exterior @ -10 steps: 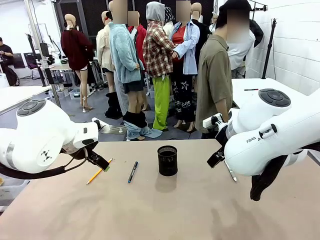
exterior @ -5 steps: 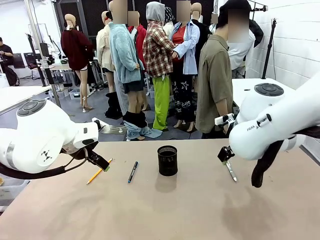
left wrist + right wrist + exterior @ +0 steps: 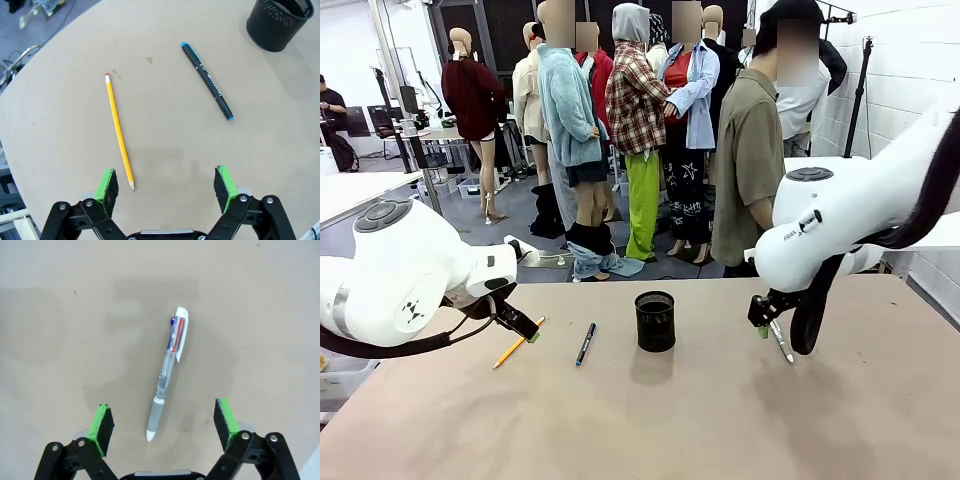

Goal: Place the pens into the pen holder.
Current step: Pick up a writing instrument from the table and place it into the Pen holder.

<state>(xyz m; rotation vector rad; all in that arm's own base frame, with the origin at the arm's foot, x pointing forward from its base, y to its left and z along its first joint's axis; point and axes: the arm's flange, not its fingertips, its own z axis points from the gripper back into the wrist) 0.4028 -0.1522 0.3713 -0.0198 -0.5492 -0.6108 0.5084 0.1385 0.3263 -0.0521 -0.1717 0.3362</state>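
Both claws gape wide, empty: left claw (image 3: 167, 185) above the pencil (image 3: 119, 139) tip, dark pen (image 3: 207, 81) nearby; right claw (image 3: 162, 422) above the silvery pen (image 3: 169, 372). The pen holder (image 3: 655, 321) stands between, on the tabletop (image 3: 700, 420).

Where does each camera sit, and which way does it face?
Front view: robot's side, facing across the table toward a person; both arms show.
Left wrist view: looks down at pencil, dark pen, cup; open left tool shows.
Right wrist view: looks down at silver pen; open right tool shows.
Front and left wrist share pencil, dark pen, cup.
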